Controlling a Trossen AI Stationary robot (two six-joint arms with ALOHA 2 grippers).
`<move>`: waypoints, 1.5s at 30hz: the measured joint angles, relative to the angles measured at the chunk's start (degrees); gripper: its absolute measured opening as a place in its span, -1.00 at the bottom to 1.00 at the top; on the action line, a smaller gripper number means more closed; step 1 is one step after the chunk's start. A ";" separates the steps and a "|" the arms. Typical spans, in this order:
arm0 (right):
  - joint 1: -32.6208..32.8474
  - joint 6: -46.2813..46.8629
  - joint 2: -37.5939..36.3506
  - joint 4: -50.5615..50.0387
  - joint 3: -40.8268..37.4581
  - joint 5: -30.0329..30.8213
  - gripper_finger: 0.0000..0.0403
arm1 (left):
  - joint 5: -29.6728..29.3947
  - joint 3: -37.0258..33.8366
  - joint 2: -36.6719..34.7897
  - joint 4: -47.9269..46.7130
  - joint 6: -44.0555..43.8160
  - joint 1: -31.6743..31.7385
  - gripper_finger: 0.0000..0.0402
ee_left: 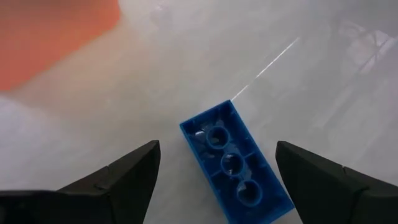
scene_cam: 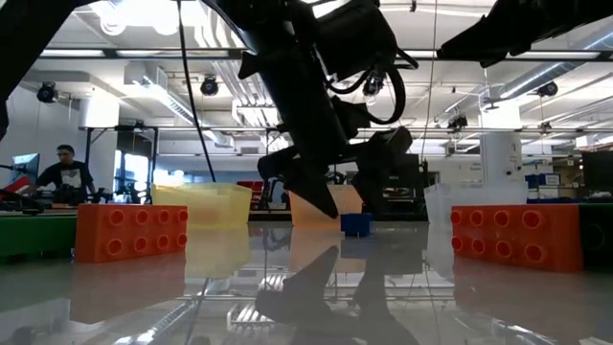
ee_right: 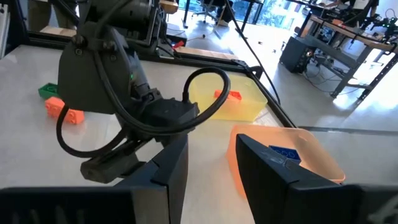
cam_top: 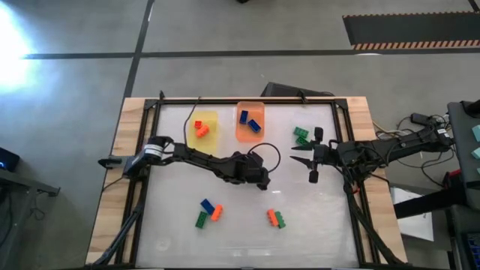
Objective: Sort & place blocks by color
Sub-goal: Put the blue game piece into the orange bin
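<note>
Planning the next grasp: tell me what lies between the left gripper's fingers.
A blue block lies on the table, underside up, between the open left gripper's fingers, untouched by either. The left wrist view shows this.

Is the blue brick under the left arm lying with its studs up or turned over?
Turned over. In the left wrist view the small blue plastic studded brick shows its hollow underside with round tubes, lying on the white table between open jaws.

Bright overhead glare on glossy table (cam_top: 315, 225); low view backlit, arms silhouetted.
</note>
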 joint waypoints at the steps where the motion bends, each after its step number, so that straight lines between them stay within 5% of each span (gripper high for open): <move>1: -0.01 0.00 -0.02 0.00 0.00 0.00 -0.38 | 0.00 -0.02 0.00 0.02 0.00 0.02 0.49; 14: 0.00 -0.01 0.00 -0.01 -0.02 0.02 -0.38 | 0.96 -4.03 -0.02 5.96 -1.63 0.02 0.20; 25: -0.01 -0.02 0.00 -0.02 -0.02 0.02 -0.38 | 1.01 -3.89 -0.07 5.95 -2.76 0.00 -0.37; 37: 0.00 -0.02 0.00 -0.56 -0.04 0.02 -0.38 | 1.81 -3.76 -2.68 5.16 -0.76 0.00 -0.28; 45: -0.01 0.17 -0.02 -0.93 -0.04 0.04 -0.38 | 5.78 -3.74 -9.98 4.16 13.65 0.70 -0.33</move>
